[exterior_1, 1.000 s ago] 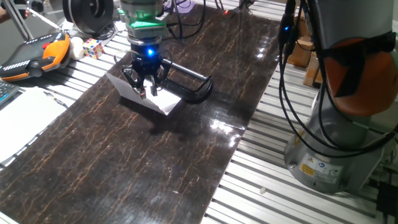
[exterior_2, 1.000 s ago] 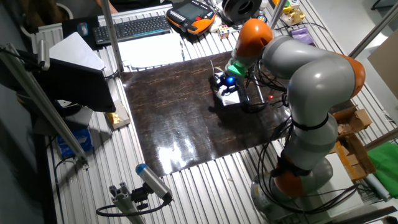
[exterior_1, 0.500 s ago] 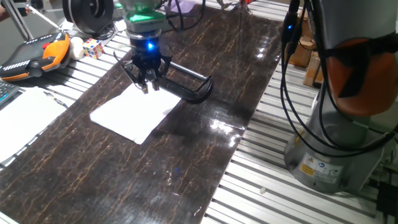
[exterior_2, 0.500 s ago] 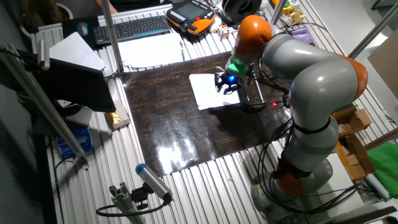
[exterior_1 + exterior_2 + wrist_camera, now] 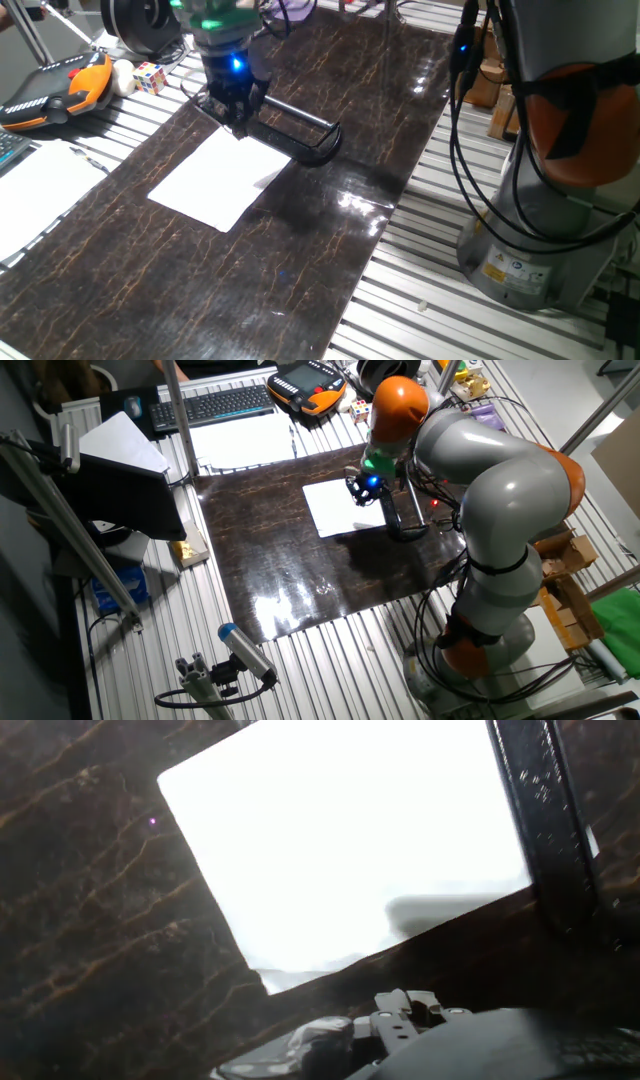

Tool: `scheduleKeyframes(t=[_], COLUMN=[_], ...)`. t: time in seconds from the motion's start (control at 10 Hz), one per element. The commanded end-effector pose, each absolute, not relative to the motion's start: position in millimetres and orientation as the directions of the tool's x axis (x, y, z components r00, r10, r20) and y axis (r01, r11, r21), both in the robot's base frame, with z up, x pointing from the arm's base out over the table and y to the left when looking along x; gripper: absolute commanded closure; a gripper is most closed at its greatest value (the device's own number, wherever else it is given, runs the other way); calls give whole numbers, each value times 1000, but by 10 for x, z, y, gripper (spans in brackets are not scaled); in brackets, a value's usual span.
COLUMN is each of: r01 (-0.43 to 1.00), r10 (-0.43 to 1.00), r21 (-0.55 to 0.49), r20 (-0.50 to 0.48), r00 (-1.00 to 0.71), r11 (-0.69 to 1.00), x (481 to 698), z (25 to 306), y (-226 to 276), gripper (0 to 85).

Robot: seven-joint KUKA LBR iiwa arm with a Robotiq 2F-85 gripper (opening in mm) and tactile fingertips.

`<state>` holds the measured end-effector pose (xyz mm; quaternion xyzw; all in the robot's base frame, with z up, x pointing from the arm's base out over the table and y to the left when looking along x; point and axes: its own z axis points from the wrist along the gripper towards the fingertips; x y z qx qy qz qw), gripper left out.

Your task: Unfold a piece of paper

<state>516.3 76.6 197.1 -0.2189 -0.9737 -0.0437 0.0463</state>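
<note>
The piece of paper [image 5: 221, 179] lies spread flat on the dark mat [image 5: 300, 260], left of centre in the frame, so the unfolding looks done. The gripper [image 5: 238, 112] hangs above its upper corner beside the black tool [image 5: 305, 135], holding nothing; whether its fingers are spread I cannot tell.

The paper [image 5: 218, 177] lies flat on the dark mat [image 5: 300, 260], with bare mat on the near side where I could pass. The black curved tool [image 5: 305, 138] lies touching its far edge, just beside my gripper [image 5: 236, 122], and blocks that side.
</note>
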Motion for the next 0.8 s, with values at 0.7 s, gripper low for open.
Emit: scheduleKeyframes(t=[0.7], r01=[278], r10=[276], r21=[27], r20=[49], r00=[-960], r11=[960], x=[5130], z=[2127], y=[672], gripper=[840])
